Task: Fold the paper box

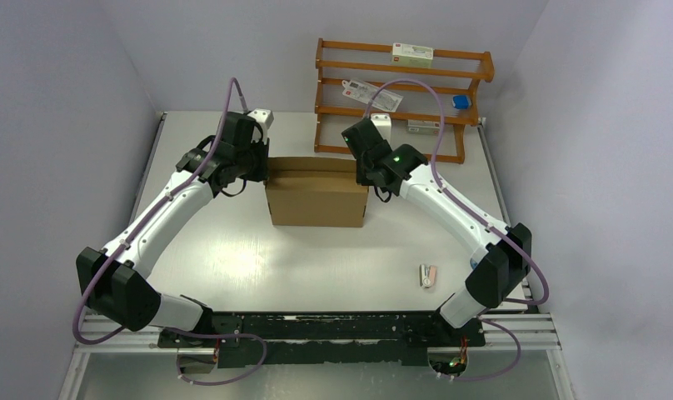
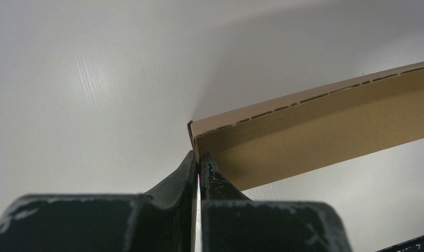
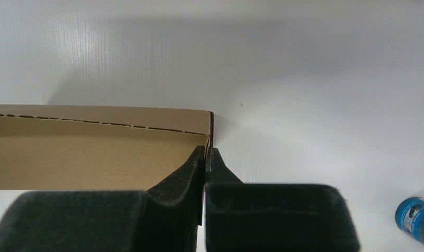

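Paper box (image 1: 316,198) sits mid-fold, one upper corner clamped between the jaws of the left gripper (image 2: 198,164), the other in the right gripper (image 3: 207,156). The next move probably calls for folding both ends inward together.

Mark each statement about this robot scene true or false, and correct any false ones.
1. The left hand is shut on one end edge of the plain brown corrugated cardboard box. True.
2. The right hand hangs open, clear of the box. False: it is shut on the box's opposite end edge.
3. The orange-brown wooden rack stands at the far side of the white table, behind the box. True.
4. The small white and pink object lies inside the box. False: it lies on the table, apart from the box, to its near right.
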Robot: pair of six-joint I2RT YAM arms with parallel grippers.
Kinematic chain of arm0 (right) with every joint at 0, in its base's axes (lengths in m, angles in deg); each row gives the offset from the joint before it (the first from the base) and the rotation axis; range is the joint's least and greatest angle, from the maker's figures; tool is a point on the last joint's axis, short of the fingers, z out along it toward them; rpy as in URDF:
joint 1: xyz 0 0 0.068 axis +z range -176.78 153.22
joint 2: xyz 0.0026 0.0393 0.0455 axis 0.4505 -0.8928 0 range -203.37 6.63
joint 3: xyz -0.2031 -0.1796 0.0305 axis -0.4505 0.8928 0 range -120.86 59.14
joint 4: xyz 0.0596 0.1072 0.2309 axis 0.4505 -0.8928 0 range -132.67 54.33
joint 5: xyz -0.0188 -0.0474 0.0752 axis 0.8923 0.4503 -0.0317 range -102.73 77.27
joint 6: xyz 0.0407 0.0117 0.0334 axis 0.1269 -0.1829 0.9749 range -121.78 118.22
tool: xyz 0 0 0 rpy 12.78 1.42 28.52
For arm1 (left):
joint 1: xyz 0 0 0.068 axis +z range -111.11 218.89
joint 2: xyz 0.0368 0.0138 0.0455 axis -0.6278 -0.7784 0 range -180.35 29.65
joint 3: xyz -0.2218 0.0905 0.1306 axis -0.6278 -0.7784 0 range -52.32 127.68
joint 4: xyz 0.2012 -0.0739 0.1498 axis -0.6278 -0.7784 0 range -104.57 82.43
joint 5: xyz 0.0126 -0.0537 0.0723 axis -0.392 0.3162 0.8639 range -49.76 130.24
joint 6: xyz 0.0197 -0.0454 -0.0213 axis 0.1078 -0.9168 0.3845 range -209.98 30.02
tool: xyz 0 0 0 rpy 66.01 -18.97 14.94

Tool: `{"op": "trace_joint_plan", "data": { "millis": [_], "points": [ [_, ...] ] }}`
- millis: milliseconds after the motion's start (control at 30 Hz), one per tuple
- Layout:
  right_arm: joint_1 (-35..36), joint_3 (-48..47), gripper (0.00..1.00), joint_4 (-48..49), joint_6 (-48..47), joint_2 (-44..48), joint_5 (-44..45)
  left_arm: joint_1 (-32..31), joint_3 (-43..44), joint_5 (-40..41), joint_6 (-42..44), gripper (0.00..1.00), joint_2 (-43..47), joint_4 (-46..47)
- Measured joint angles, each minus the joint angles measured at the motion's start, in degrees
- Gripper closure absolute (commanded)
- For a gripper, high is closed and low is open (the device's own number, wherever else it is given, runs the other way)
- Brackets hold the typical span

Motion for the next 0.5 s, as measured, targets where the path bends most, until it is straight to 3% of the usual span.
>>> {"op": "trace_joint_plan", "data": {
  "millis": [500],
  "points": [
    [0.0,2.4,1.0,2.7,-0.3,1.3,0.0,0.0,0.0,0.5,-2.4,0.95,0.1,0.0]
  ]
}}
